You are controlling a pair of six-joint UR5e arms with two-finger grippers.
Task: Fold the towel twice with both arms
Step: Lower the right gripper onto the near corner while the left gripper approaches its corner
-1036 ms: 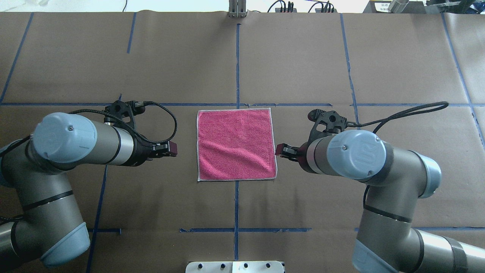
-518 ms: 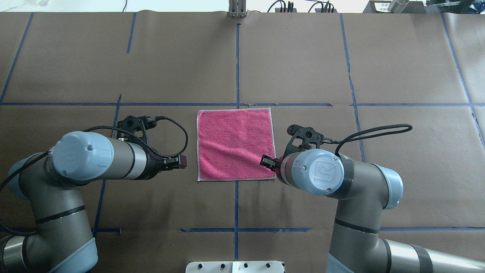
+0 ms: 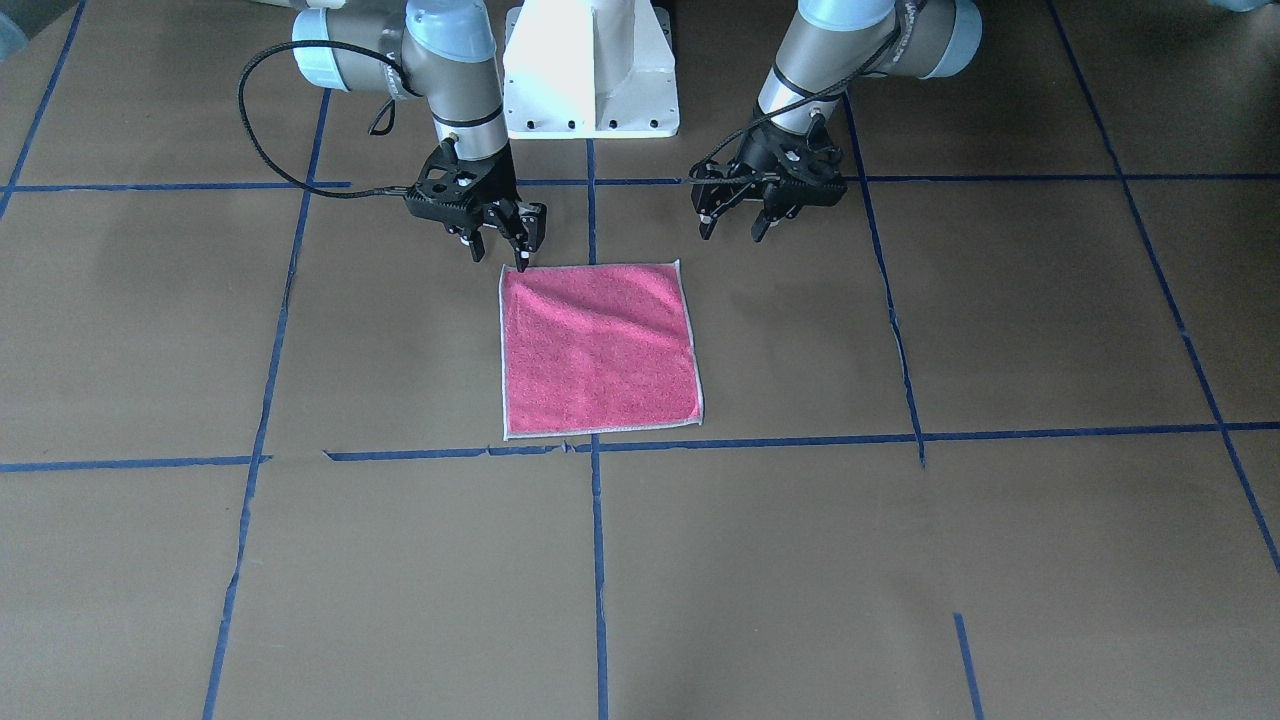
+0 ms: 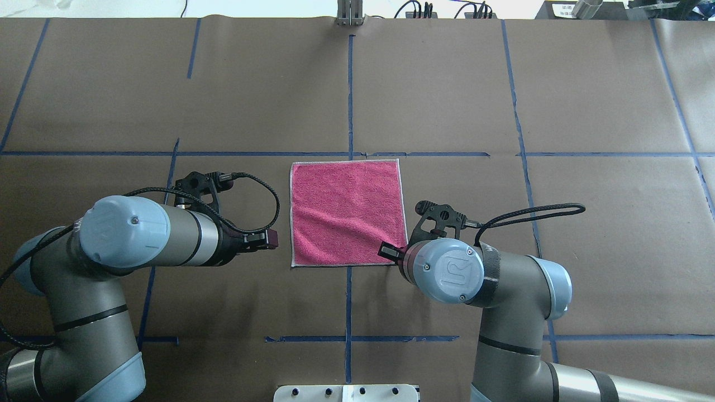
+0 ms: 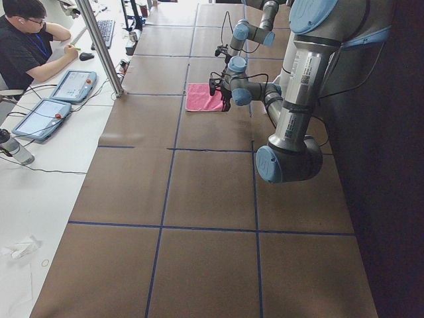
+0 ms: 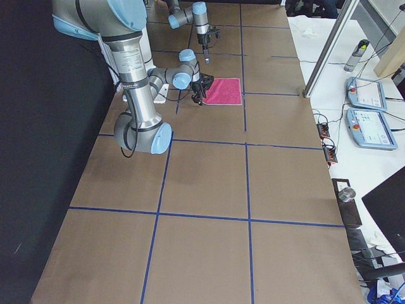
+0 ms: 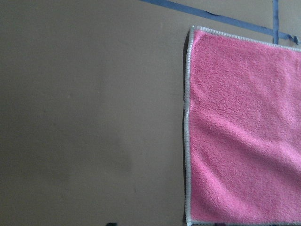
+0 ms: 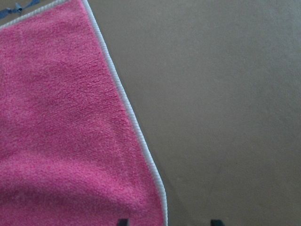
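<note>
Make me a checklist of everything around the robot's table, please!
Surface: table covered in brown paper, blue tape lines.
Job's things: towel flat, unfolded, pink side up.
Clutter: nothing seen.
Grippers: left gripper open, beside the towel, apart; right gripper open over the towel's near right corner.
Cables: black cable loops at each wrist, off the towel.
Surroundings: person at a side desk with tablets.

One bright pink square terry towel (image 4: 346, 212) was pictured. Two grey tubular robot arms (image 4: 179, 237) (image 4: 516, 279) appeared, bearing two black two-finger grippers (image 3: 731, 231) (image 3: 497, 255).
</note>
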